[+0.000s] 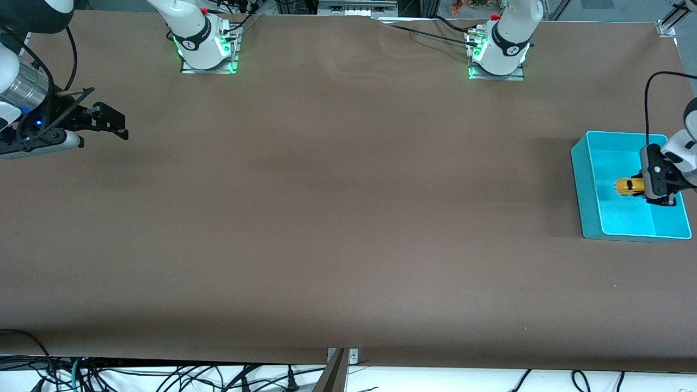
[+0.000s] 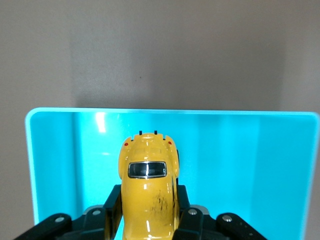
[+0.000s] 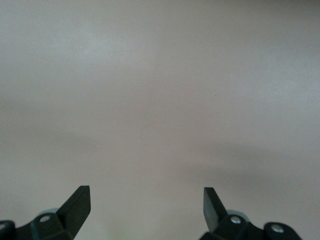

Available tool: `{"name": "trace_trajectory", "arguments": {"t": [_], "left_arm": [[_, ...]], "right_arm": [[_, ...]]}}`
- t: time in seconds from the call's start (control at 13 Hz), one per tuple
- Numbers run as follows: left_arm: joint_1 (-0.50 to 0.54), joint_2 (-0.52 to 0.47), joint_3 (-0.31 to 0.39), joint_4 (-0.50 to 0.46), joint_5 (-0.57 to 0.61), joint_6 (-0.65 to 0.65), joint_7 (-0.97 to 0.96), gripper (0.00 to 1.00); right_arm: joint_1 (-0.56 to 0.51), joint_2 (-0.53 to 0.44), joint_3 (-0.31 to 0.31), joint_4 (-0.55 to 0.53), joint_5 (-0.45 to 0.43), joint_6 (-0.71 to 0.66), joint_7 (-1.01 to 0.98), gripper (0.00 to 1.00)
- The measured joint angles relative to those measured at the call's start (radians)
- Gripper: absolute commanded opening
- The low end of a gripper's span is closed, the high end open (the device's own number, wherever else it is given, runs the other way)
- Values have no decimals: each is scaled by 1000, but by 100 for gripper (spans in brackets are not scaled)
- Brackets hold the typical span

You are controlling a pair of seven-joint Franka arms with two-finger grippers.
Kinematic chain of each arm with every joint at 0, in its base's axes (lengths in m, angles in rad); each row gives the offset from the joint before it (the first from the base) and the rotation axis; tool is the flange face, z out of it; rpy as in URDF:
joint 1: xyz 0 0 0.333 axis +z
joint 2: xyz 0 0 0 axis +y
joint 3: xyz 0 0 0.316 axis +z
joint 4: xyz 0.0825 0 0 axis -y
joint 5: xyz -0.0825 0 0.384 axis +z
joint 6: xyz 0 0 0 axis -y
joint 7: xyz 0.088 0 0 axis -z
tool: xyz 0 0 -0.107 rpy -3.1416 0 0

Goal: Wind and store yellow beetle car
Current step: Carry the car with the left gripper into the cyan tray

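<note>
The yellow beetle car is hanging inside the teal bin at the left arm's end of the table, and the left tool is clenching it by its flanks. In the left wrist view the car is showing its roof and a dark window, with a black finger pressing each side. Its long axis is running straight out from the tool's grip, pointing toward the bin wall on the right arm's side, and the car is sitting well within the rim, over the bin's bare floor. By my judgement, storing is nearly finished: the coming move is calling only for lowering and letting go. The right tool is waiting released, fingers spread wide, over bare table at the right arm's end, well apart from the bin.
</note>
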Motion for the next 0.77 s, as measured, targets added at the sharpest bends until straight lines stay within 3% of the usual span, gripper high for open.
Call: {"name": "trace_trajectory", "arguments": {"t": [0.46,0.77], "left_arm": [[30,87,1,-14,-15,120,109,5],[65,89,1,-124,-32,253,143,5]], "right_arm": [[0,0,0,0,-1,0,0,100],[0,0,0,0,-1,0,0,100]]}}
